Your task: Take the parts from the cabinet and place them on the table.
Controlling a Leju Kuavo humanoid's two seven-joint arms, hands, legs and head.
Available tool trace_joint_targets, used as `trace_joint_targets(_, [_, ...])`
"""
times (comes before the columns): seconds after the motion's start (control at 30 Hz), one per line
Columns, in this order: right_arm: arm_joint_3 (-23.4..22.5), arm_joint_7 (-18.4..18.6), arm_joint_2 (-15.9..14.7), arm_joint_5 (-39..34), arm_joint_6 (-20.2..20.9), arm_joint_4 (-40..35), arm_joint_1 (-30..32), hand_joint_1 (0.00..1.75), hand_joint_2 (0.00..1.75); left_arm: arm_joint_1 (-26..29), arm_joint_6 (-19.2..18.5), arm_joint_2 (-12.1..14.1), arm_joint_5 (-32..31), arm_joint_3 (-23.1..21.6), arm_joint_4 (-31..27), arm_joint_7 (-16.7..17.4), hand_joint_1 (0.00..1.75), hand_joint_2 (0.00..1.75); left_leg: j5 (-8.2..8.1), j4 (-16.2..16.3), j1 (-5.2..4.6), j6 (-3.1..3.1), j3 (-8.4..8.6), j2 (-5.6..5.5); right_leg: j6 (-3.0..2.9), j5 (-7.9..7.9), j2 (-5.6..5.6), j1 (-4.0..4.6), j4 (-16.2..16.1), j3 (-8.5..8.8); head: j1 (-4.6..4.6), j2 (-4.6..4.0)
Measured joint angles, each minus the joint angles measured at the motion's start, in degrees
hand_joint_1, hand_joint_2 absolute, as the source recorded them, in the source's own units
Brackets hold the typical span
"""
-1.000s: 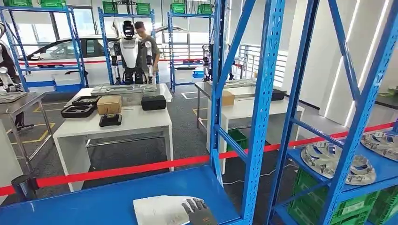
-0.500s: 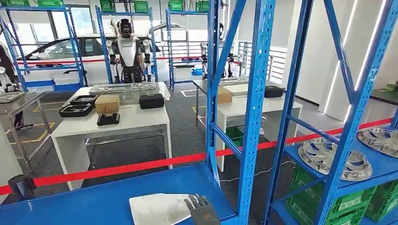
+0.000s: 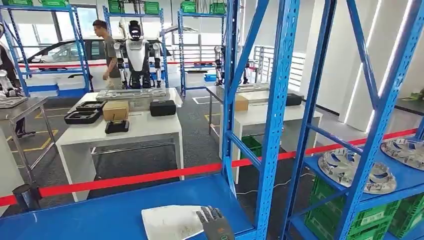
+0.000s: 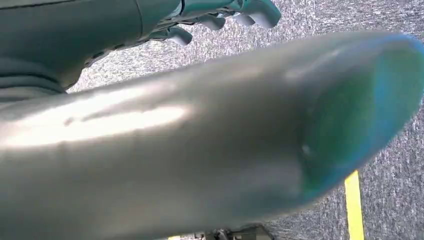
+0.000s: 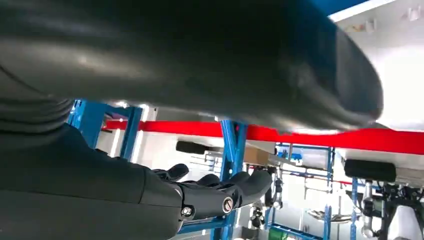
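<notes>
Shelf work at the cabinet: the right hand [image 3: 216,226] lies on the near-right end of the white part [image 3: 172,222], which rests flat on the blue shelf [image 3: 100,212]. In the head view the dark fingers [image 3: 210,215] reach forward over the part's edge. In the right wrist view the fingers [image 5: 220,190] are extended and only lightly bent below a broad thumb. Whether the thumb pinches the part from the other side I cannot tell, so the grip is unconfirmed. The left hand [image 4: 220,15] hangs over grey floor, its fingers loosely curled around nothing.

Doing this step well, as I read it, means getting a firm two-sided hold before any lift — fingers on one face and thumb on the other, well in from the part's rim, since a thin flat panel could slide or tip out of a shallow hold.

Now the room around that part. The blue upright post [image 3: 272,150] stands just to the right of it, near the hand, so the pull-out should come straight back, not sideways. Left of the part the shelf runs on bare. Beyond it, past the red barrier tape [image 3: 125,180], the white table [image 3: 125,132] carries boxes and trays, and a person [image 3: 107,50] walks beside another humanoid robot [image 3: 136,50] — all well apart from the part.
</notes>
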Motion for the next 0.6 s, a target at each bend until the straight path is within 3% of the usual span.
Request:
trace_joint_targets(0.1, [0.00, 0.00, 0.00, -0.04, -0.04, 0.00, -0.03, 0.00, 0.00, -0.03, 0.13, 0.00, -0.11, 0.00, 0.00, 0.11, 0.00, 0.00, 0.32, -0.17, -0.06, 0.65, -0.19, 0.00, 0.65, 0.42, -0.01, -0.10, -0.46, 0.03, -0.02, 0.00])
trace_joint_targets(0.17, [0.00, 0.00, 0.00, -0.07, -0.09, 0.00, -0.10, 0.00, 0.00, -0.07, 0.15, -0.13, -0.13, 0.00, 0.00, 0.11, 0.00, 0.00, 1.13, -1.13, 0.54, 1.38, 0.05, 0.26, 1.00, -0.97, 0.08, 0.04, 0.88, -0.62, 0.04, 0.00])
trace_joint_targets(0.2, [0.00, 0.00, 0.00, -0.04, -0.11, 0.00, -0.20, 0.00, 0.00, -0.09, 0.15, -0.11, -0.13, 0.00, -0.02, 0.11, 0.00, 0.00, 1.21, -1.15, 0.59, 1.57, -0.14, 0.30, 1.17, -3.40, 0.11, 0.02, 4.42, -2.18, 0.22, 0.00])
trace_joint_targets(0.27, [0.02, -0.07, 0.00, -0.04, -0.13, 0.02, 0.02, 0.00, 0.00, -0.09, 0.15, -0.09, -0.13, 0.00, -0.02, 0.11, 0.00, 0.00, 1.18, -1.11, 0.55, 1.62, -0.38, 0.31, 1.48, -7.84, 0.09, -0.20, 14.54, -6.63, 0.24, 0.00])
trace_joint_targets(0.3, [0.02, -0.04, 0.00, -0.04, -0.13, 0.09, 0.19, 0.00, 0.00, -0.08, 0.15, -0.09, -0.18, 0.00, -0.02, 0.13, 0.00, 0.00, 1.18, -1.06, 0.55, 1.61, -0.46, 0.29, 1.51, -8.67, 0.09, -0.19, 17.65, -8.01, 0.24, 0.00])
trace_joint_targets(0.37, [0.02, 0.02, 0.00, -0.04, -0.13, 0.22, 0.35, 0.00, 0.00, -0.03, 0.37, -0.09, -0.42, 0.04, -0.02, 0.26, 0.00, 0.00, 1.16, -0.91, 0.56, 1.57, -0.47, 0.20, 1.45, -7.31, 0.08, -0.21, 17.16, -7.78, 0.28, 0.00])
trace_joint_targets(0.57, [0.02, 0.02, 0.00, -0.04, -0.13, 0.22, 0.35, 0.00, 0.00, -0.03, 0.44, -0.09, -0.46, 0.04, 0.00, 0.31, 0.00, 0.00, 1.14, -0.90, 0.56, 1.55, -0.47, 0.20, 1.43, -6.97, 0.08, -0.21, 16.67, -7.51, 0.28, 0.00])
trace_joint_targets(0.6, [0.02, 0.04, -0.02, -0.07, -0.13, 0.22, 0.11, 0.00, 0.00, -0.08, 1.64, -0.22, -0.66, 0.07, -0.02, 0.50, 0.00, 0.00, 0.91, -0.60, 0.57, 1.19, -0.32, 0.16, 0.87, -1.36, 0.03, -0.18, 4.82, -1.40, 0.31, 0.00])
